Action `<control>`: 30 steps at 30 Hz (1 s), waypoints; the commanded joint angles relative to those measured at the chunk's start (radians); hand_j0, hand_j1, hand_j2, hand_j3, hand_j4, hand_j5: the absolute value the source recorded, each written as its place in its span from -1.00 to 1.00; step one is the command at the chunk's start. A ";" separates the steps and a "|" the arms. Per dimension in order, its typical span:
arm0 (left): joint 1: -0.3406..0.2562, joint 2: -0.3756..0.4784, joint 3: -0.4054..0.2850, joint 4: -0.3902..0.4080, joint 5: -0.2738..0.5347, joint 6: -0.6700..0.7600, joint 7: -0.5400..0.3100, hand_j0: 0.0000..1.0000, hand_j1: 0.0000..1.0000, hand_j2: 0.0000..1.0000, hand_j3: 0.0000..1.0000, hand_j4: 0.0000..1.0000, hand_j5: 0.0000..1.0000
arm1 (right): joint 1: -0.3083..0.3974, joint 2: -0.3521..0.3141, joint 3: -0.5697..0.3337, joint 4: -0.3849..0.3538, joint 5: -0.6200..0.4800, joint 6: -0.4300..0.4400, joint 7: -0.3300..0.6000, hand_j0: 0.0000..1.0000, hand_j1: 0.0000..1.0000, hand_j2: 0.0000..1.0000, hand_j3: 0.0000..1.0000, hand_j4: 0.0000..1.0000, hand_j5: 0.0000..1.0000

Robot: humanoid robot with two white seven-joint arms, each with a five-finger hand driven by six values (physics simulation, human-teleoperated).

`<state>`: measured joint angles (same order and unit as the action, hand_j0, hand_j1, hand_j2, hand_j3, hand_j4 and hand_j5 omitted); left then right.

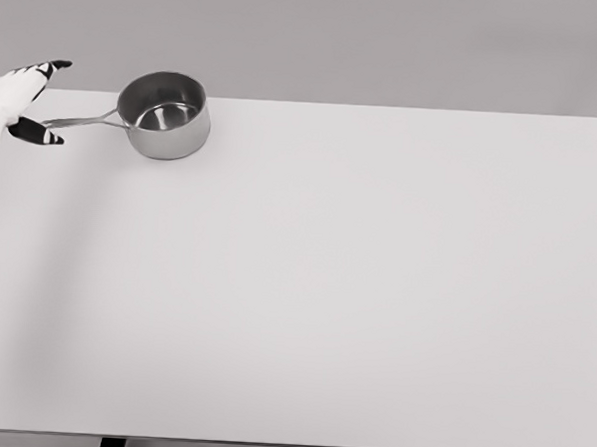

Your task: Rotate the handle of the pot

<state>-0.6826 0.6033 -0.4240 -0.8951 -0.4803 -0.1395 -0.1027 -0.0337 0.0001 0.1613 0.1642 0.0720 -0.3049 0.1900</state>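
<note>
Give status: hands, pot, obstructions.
Left hand open, fingers spread at the handle tip, no grasp. Right hand not in view. Round steel saucepan upright at far left of white table, handle pointing left. Nothing blocking.

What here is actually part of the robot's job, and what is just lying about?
Part of the job:
- pot, at the table's far left
- pot handle, pointing left
- left hand, fingers spread around the handle's tip

Just there:
- table, which only bears the pot; nothing else lies on it

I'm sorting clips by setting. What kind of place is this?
Likely a bare simulated test bench, not a real kitchen: a plain white table, a featureless grey wall, one steel pot, and the left hand by its handle.
</note>
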 commanded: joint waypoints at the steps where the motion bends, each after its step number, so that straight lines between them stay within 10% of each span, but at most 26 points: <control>1: -0.003 0.001 0.001 0.011 0.002 0.000 0.001 1.00 1.00 1.00 1.00 1.00 1.00 | 0.000 0.000 0.000 0.000 0.000 0.000 0.000 1.00 1.00 1.00 1.00 1.00 1.00; 30: -0.045 -0.014 -0.001 0.065 0.019 -0.038 0.000 1.00 1.00 1.00 1.00 1.00 1.00 | 0.000 0.000 0.000 0.000 0.000 0.000 0.000 1.00 1.00 1.00 1.00 1.00 1.00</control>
<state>-0.7271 0.5875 -0.4259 -0.8227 -0.4649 -0.1665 -0.1026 -0.0337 0.0001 0.1612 0.1643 0.0719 -0.3046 0.1900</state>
